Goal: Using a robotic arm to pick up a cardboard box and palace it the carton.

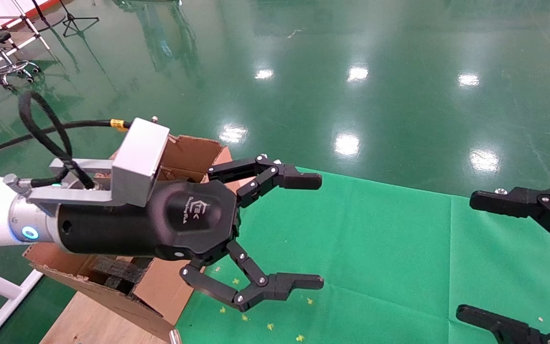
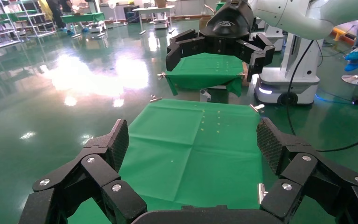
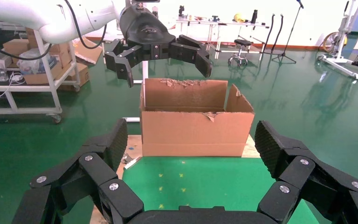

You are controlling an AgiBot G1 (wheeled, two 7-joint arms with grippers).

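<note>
Behind left pincer, carton mostly hidden; pincer spread, empty.

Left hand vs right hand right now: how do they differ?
The left hand is raised beside the carton at the table's end, its whole body and white-sleeved arm in the head view; the right hand sits at the frame's right edge over the green cloth, only its fingers showing. The left hand's logo is visible; the right hand's is not. Shared: both are black, open and empty.
</note>
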